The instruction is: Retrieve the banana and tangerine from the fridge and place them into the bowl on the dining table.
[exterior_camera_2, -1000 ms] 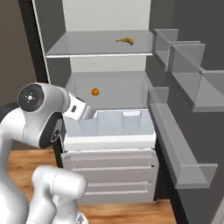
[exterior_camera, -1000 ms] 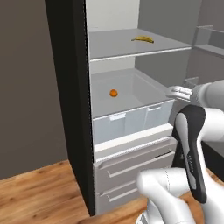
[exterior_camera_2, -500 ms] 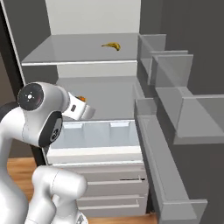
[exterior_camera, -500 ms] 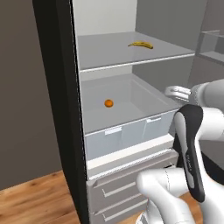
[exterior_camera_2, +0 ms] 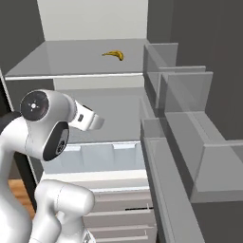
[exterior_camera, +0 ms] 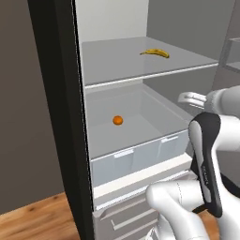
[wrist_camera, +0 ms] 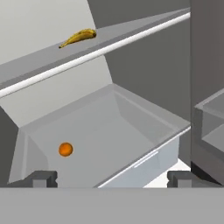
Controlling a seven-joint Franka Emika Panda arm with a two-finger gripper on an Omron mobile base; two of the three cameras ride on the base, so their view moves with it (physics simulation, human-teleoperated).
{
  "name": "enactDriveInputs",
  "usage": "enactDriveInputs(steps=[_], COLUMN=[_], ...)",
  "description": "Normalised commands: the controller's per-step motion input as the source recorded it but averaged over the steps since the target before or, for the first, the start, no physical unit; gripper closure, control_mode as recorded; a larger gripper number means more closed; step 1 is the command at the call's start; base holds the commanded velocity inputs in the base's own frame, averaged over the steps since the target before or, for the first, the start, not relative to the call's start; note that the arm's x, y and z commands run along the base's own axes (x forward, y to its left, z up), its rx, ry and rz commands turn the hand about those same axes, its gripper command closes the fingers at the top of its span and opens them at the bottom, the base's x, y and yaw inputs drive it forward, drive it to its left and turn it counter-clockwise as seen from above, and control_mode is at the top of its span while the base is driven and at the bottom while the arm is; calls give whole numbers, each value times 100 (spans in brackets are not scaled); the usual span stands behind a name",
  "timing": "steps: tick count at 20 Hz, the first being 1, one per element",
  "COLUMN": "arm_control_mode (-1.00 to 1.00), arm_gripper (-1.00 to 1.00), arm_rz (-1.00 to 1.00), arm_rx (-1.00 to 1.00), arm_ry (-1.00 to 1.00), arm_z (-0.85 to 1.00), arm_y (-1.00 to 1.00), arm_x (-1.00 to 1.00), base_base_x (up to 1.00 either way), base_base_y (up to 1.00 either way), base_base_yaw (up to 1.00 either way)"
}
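The fridge (exterior_camera: 61, 117) stands open in front of me. A yellow banana (exterior_camera: 155, 53) (exterior_camera_2: 114, 55) (wrist_camera: 78, 37) lies on its upper pale shelf (exterior_camera: 122, 65). Below it, a small orange tangerine (exterior_camera: 117, 120) (wrist_camera: 65, 149) rests on the lower shelf above the clear bin, toward its left. My gripper (wrist_camera: 111, 179) (exterior_camera: 190, 98) (exterior_camera_2: 97, 122) hovers open just outside the bin's front right, its fingertips (wrist_camera: 41, 178) wide apart with nothing between them. The bowl and the dining table are out of view.
The open fridge door (exterior_camera_2: 190, 123) with clear shelf bins juts out on the right. The bin's front wall (exterior_camera: 136, 157) and closed lower drawers (exterior_camera_2: 118, 209) sit below the gripper. A wooden floor (exterior_camera: 42, 215) lies at the lower left.
The base has driven closer to the fridge, so the shelves and fruit now loom larger. The banana and tangerine lie where they were. The gripper stays open.
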Motion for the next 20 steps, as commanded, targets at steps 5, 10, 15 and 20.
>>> enactDriveInputs(steps=[5, 10, 15, 20], arm_control_mode=[100, -100, -100, -100], arm_gripper=[-100, -100, -100, -100], arm_rz=[0, 0, 0, 0], arm_rx=[0, 0, -2, -4], arm_ry=[0, 6, 1, 0], arm_z=[0, 3, 43, 59], arm_y=[0, 1, 6, 7], arm_x=[0, 15, 0, 0], base_base_x=[72, 18, 0, 0], base_base_y=[10, 0, 0, 0], base_base_yaw=[-5, 0, 0, 0])
